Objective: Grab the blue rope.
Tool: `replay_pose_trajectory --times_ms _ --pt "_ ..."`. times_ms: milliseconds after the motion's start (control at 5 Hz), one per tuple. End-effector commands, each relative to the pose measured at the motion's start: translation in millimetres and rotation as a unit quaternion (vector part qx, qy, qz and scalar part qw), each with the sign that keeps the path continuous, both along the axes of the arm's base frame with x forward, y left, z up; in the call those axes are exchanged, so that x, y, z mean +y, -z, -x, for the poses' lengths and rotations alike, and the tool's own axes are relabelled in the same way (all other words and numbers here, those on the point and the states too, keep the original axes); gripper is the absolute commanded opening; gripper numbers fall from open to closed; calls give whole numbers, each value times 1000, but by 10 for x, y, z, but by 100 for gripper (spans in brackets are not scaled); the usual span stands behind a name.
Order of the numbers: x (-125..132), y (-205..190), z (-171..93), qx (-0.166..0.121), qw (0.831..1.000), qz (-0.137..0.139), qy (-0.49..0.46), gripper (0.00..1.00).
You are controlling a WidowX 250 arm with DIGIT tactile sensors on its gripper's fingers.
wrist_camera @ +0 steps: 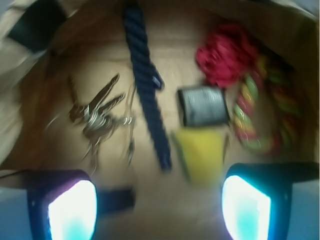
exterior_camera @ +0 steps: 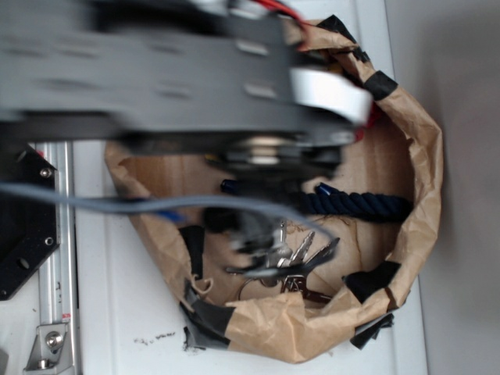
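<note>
Beside keys (wrist_camera: 97, 117) lies blue rope (wrist_camera: 147, 85) (untouched).

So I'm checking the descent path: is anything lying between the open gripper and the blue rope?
Nothing visible does. In the wrist view the blue rope lies bare on the paper; the gripper hangs above its near end. Keys sit on one side, the yellow sponge on the other, close beside the rope's near end.
</note>
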State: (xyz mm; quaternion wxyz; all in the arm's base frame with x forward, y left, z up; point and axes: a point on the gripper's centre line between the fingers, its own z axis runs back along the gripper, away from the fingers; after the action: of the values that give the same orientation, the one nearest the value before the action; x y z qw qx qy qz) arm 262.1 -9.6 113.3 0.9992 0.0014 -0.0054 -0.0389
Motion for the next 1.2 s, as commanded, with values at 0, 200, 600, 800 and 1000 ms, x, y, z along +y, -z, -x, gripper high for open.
replay_pose_trajectory --times_ms 0,200,600,800,1000 --pt "-158 329 -671 -10 999 8 42 100" --pt "-374 461 -821 -5 997 7 71 100" --pt "-717 778 -632 39 998 35 44 0" --pt "-760 948 -548 40 997 9 61 0" --pt "-622 777 -510 21 998 -16 54 0"
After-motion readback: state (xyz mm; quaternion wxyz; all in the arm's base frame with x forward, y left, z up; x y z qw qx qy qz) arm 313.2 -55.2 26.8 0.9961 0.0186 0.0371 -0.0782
